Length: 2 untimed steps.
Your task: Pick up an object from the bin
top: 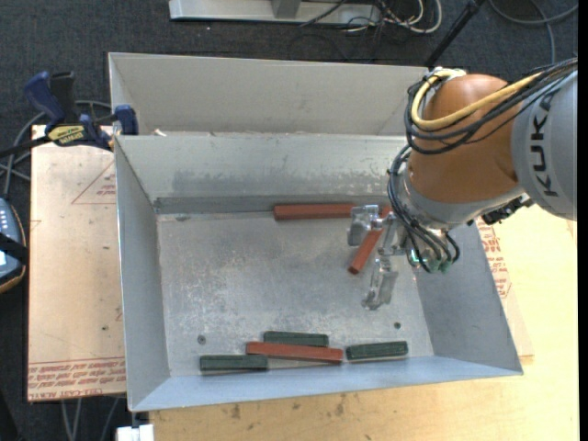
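My gripper [366, 263] is in the right half of the bin, below the arm's orange cover. Between its two metal fingers [378, 285] sits a short red-brown bar [364, 253], tilted, with its upper end hidden under the gripper body. The fingers are open around this bar. A second red-brown bar [313, 211] lies flat along the foot of the back wall, just left of the gripper.
Along the front wall lie a dark green bar [233, 363], another [295, 339], a third [377, 349] and a red-brown bar [294, 352] between them. The arm and its cables hang over the bin's right wall.
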Each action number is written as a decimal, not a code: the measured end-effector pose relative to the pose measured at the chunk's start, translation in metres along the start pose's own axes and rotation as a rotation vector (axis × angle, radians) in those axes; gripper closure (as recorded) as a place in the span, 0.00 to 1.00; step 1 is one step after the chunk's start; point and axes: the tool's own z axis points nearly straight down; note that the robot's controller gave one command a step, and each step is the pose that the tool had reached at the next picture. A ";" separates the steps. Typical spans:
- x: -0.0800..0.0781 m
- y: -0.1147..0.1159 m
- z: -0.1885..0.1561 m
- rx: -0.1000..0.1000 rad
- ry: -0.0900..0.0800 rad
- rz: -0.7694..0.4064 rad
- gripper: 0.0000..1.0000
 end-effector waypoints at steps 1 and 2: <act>-0.006 -0.062 0.014 0.003 -0.006 -0.022 0.00; -0.072 -0.085 0.072 0.001 -0.008 -0.189 0.00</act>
